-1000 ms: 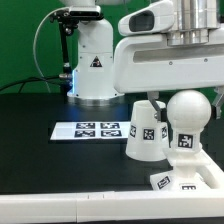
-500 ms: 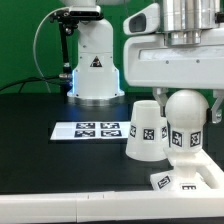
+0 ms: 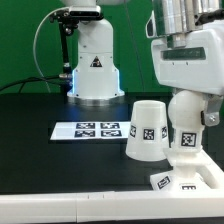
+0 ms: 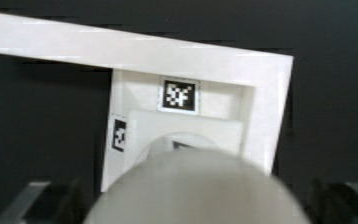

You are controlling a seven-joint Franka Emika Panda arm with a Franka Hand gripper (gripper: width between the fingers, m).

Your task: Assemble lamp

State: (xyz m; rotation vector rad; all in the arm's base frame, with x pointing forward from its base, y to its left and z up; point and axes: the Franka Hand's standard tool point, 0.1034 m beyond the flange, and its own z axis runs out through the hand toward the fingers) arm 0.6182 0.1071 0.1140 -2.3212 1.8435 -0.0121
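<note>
The white bulb (image 3: 187, 135) stands upright on the flat base (image 3: 190, 178) at the exterior view's right. Its round head shows below my gripper (image 3: 192, 105), which is held over it. In the wrist view the bulb head (image 4: 185, 190) fills the space between my two dark fingers (image 4: 48, 200), blurred and close. The jaws stand wide apart on either side of it. The base (image 4: 202, 65) with its tags lies beyond. The tapered shade (image 3: 147, 128) stands mouth down on the table, just to the left of the bulb in the exterior view.
The marker board (image 3: 92, 130) lies flat on the black table to the left of the shade in the exterior view. The large white robot pedestal (image 3: 93, 60) stands behind it. A black cable hangs at the back left.
The arm has shifted to the exterior view's right. The bulb's round head, visible before, is still in view below the gripper. Shade and base have not moved.
</note>
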